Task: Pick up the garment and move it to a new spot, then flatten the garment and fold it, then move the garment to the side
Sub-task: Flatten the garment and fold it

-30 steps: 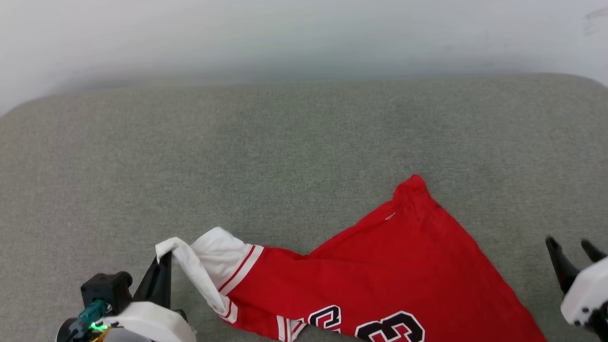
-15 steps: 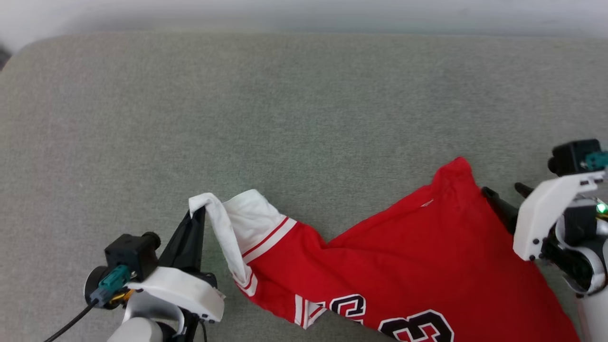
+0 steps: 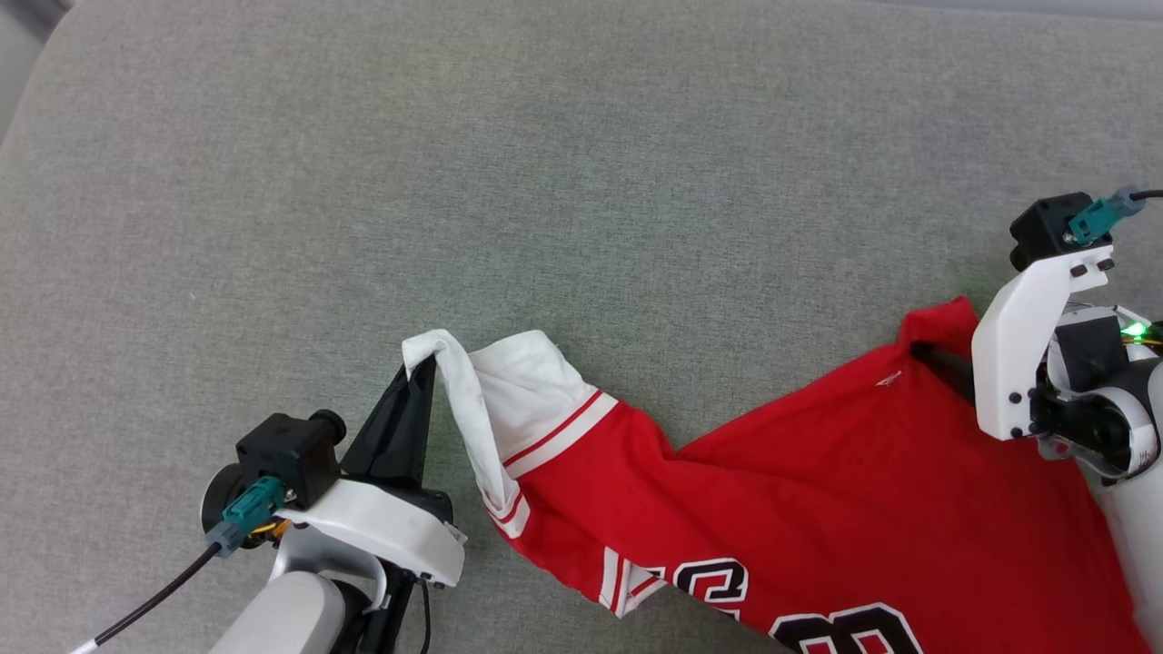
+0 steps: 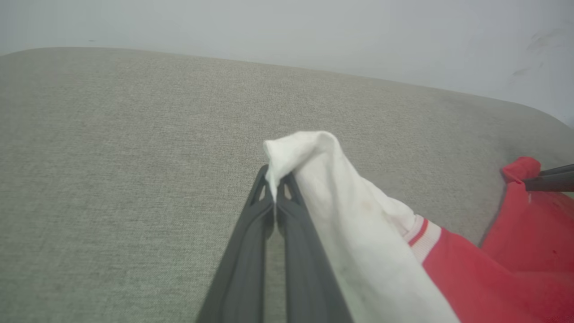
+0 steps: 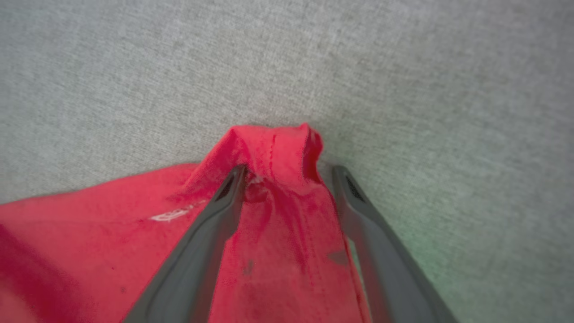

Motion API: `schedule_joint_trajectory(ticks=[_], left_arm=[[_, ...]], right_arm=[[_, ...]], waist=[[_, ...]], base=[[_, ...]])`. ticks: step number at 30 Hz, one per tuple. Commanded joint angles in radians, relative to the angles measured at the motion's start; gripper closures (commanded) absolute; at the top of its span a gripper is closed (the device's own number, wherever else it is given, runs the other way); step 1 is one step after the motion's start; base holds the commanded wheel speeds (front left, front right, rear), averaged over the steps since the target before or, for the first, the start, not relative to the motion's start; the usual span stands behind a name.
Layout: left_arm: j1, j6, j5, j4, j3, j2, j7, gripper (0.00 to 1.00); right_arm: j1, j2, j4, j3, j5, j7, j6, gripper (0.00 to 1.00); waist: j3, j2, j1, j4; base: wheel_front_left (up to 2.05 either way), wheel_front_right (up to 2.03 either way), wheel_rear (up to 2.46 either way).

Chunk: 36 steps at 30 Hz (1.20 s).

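The garment [image 3: 818, 509] lies on a grey-green cushion, red body spread toward the lower right, black white-outlined numerals at the bottom edge. Its white sleeve [image 3: 509, 381] with red-white trim is lifted into a peak at the left. My left gripper [image 3: 422, 371] is shut on the sleeve's tip; in the left wrist view the closed fingers [image 4: 274, 181] pinch the white cloth [image 4: 323, 179]. My right gripper [image 3: 922, 350] is at the garment's far red corner [image 3: 940, 320]. In the right wrist view it stands open [image 5: 289, 170], fingers straddling the bunched red corner [image 5: 273, 148].
The cushion [image 3: 581, 182] is a wide padded fabric surface reaching far beyond the garment, its rounded edge at the upper left. A pale wall [image 4: 314, 31] rises behind it. My right gripper's dark fingers [image 4: 551, 177] reach in at the red corner in the left wrist view.
The head camera has tilted down, shifting the whole picture. My right gripper has come in from the lower right to the garment's red corner. The left gripper still holds the sleeve.
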Motion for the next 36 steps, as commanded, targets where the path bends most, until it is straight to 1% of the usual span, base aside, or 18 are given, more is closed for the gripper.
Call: schedule_joint_trajectory(ticks=[1, 2, 3, 7, 9, 13, 16, 18, 22, 26, 32, 36], left_arm=[[-0.012, -0.004, -0.001, 0.006, -0.002, -0.004, -0.008, 1.00], [-0.014, -0.007, -0.003, 0.011, -0.004, -0.007, -0.010, 1.00], [-0.014, -0.007, -0.004, 0.016, -0.006, -0.010, -0.011, 1.00], [-0.012, -0.011, -0.009, 0.035, -0.005, -0.013, -0.015, 1.00], [-0.016, -0.010, -0.014, 0.043, 0.001, -0.008, -0.016, 1.00], [-0.018, 0.004, -0.018, 0.053, 0.027, 0.012, -0.019, 1.00], [-0.026, 0.012, -0.023, 0.047, 0.046, 0.031, -0.013, 1.00], [-0.040, 0.008, -0.030, 0.044, 0.059, 0.043, -0.007, 1.00], [-0.105, -0.012, -0.053, 0.067, 0.090, 0.058, 0.009, 1.00], [-0.203, -0.040, -0.090, 0.131, 0.119, 0.063, 0.042, 1.00], [-0.390, -0.077, -0.098, 0.259, 0.136, 0.062, 0.070, 1.00], [-0.524, -0.107, -0.086, 0.360, 0.126, 0.043, 0.075, 1.00]], right_arm=[[0.053, 0.010, 0.067, 0.035, -0.002, 0.048, -0.001, 0.55], [0.056, 0.007, 0.074, 0.041, 0.001, 0.057, -0.001, 0.85], [0.056, 0.007, 0.075, 0.043, 0.007, 0.059, -0.001, 1.00], [0.028, -0.015, 0.043, 0.064, 0.020, 0.012, 0.000, 1.00], [0.006, -0.035, 0.026, 0.073, 0.013, -0.033, 0.000, 1.00], [-0.014, -0.055, 0.013, 0.084, -0.001, -0.131, 0.000, 1.00], [-0.018, -0.054, 0.021, 0.082, -0.014, -0.196, 0.000, 1.00], [-0.026, -0.051, 0.028, 0.081, -0.024, -0.246, 0.000, 1.00], [-0.047, -0.037, 0.053, 0.074, -0.043, -0.341, -0.001, 1.00], [-0.075, -0.016, 0.087, 0.064, -0.065, -0.415, -0.001, 1.00], [-0.163, -0.004, 0.132, 0.029, -0.113, -0.478, -0.001, 1.00], [-0.230, -0.003, 0.159, 0.006, -0.145, -0.508, -0.001, 1.00]], waist=[[0.004, 0.0000, 0.0000, 0.007], [0.003, 0.0000, 0.0000, 0.010], [0.003, 0.0000, 0.0000, 0.013], [-0.012, 0.0000, 0.0000, 0.014], [-0.028, 0.0000, 0.0000, 0.011], [-0.084, 0.0000, 0.0000, -0.007], [-0.132, 0.0000, 0.0000, -0.024], [-0.165, 0.0000, 0.0000, -0.036], [-0.232, 0.0000, 0.0000, -0.060], [-0.284, 0.0000, 0.0000, -0.087], [-0.311, 0.0000, 0.0000, -0.115], [-0.311, 0.0000, 0.0000, -0.125]], base=[[0.00, 0.00, 0.00], [0.00, 0.00, 0.00], [0.00, 0.00, 0.00], [0.00, 0.00, 0.00], [0.00, 0.00, 0.00], [0.00, 0.00, 0.00], [0.00, 0.00, 0.00], [0.00, 0.00, 0.00], [0.00, 0.00, 0.00], [0.00, 0.00, 0.00], [0.00, 0.00, 0.00], [0.00, 0.00, 0.00]])
